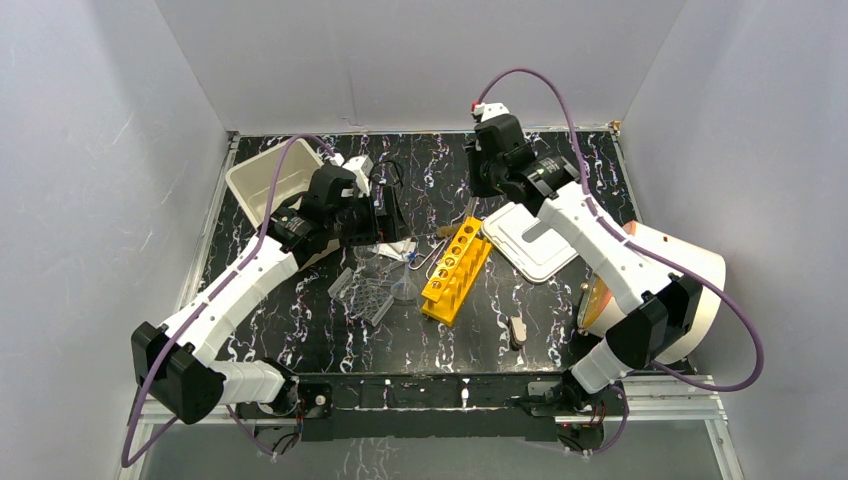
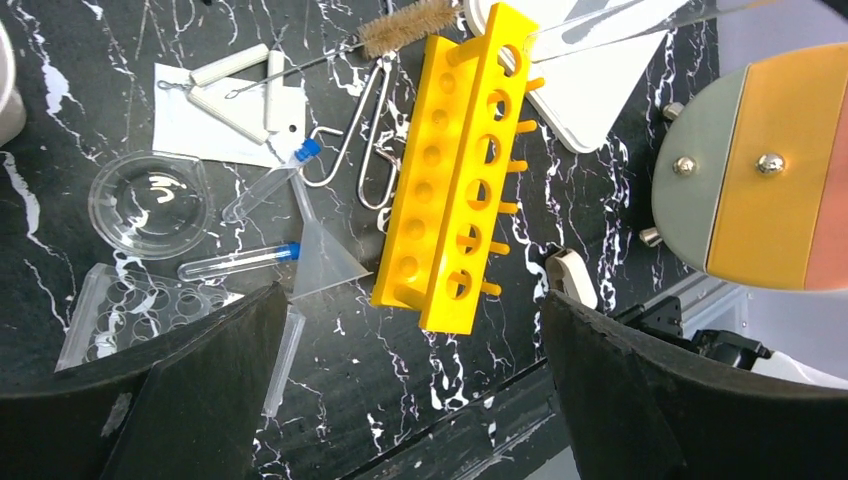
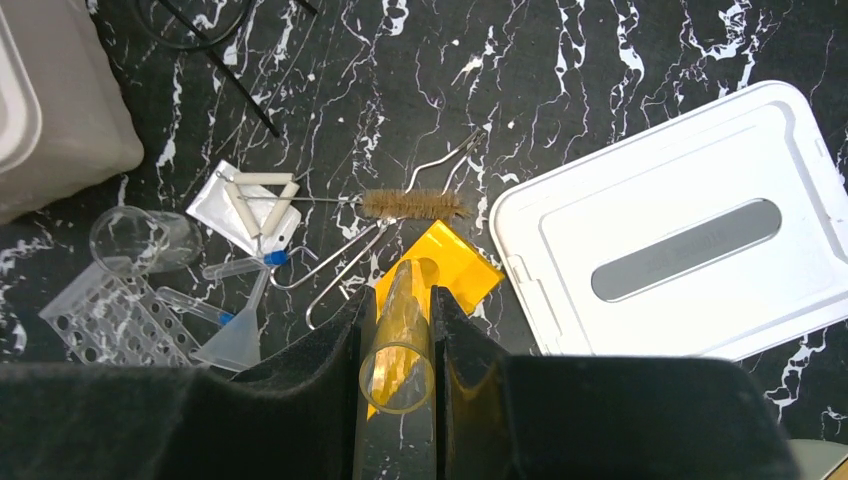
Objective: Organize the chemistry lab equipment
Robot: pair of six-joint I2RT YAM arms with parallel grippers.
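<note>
From above, we see the yellow six-hole plastic tube rack [image 1: 456, 270] sitting centrally. Our left wrist view shows the left gripper [image 2: 412, 295] spread wide and empty above it. On the right wrist, the right gripper [image 3: 400, 305] clasps a clear glass test tube [image 3: 398, 372] over the rack; next, we judge, it must line up with a hole.

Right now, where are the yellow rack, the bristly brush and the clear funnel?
Yellow rack [image 2: 455, 175]: left wrist view, solid strip between its hole rows.
Brush [image 3: 412, 205]: right wrist view, bristle head.
Funnel [image 2: 325, 258]: left wrist view, cone wall.
</note>
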